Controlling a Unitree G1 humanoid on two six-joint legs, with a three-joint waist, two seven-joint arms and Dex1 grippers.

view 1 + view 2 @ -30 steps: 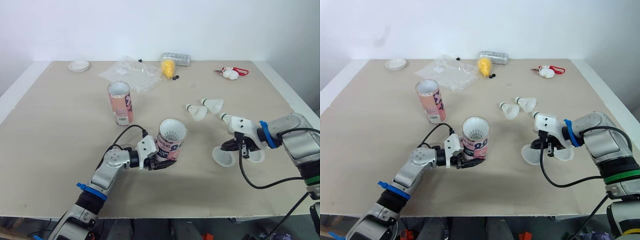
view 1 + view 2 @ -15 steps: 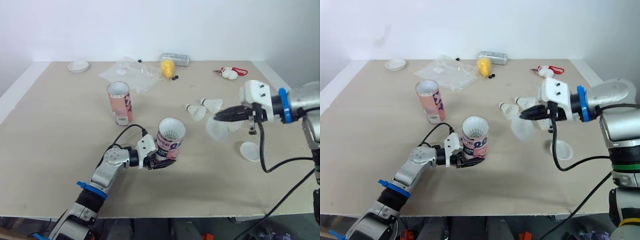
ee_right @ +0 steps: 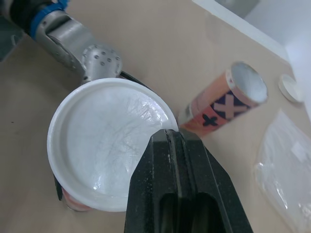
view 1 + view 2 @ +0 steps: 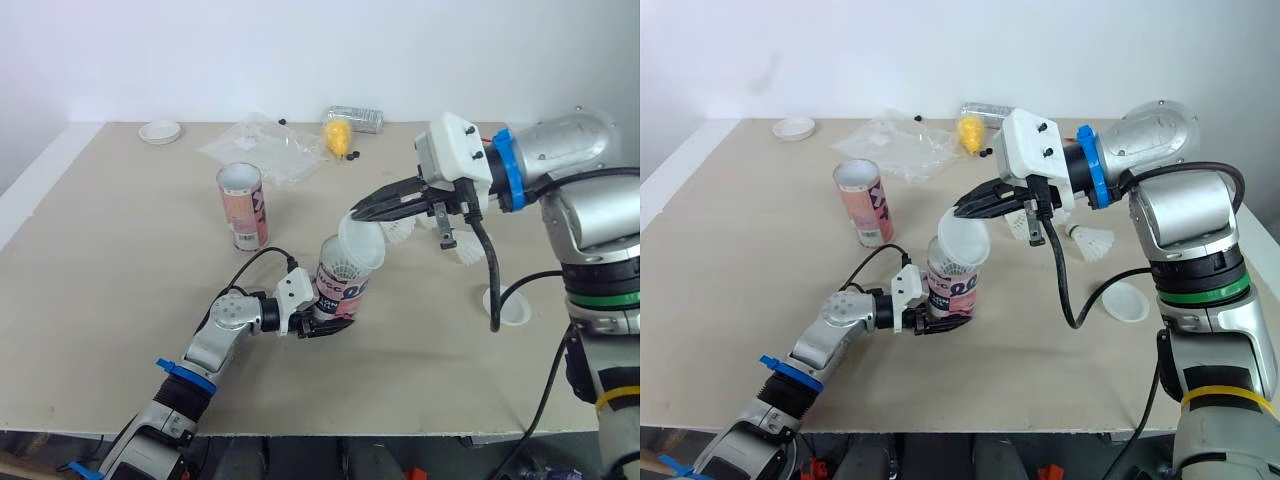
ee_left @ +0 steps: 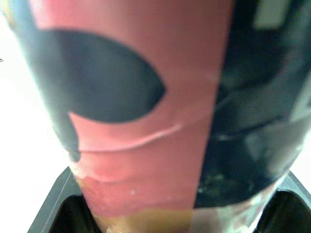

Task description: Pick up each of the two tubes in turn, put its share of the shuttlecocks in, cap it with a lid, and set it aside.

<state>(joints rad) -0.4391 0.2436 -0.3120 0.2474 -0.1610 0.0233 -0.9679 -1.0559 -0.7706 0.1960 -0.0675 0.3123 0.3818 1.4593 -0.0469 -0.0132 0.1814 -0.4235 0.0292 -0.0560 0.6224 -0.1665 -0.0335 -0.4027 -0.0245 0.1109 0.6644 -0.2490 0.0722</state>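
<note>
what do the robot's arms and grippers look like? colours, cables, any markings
The left arm is slim and silver-grey, with a dimpled round joint, a blue band and a black cable looping to a white wrist block. The right arm has bulkier silver shells, a blue wrist band, green and yellow rings, and a hanging black cable. The left gripper and right gripper each have two black fingers.

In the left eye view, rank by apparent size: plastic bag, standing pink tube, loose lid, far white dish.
1. plastic bag
2. standing pink tube
3. loose lid and white dish look close; the dish sits farther from the camera, so they stay unranked.
</note>
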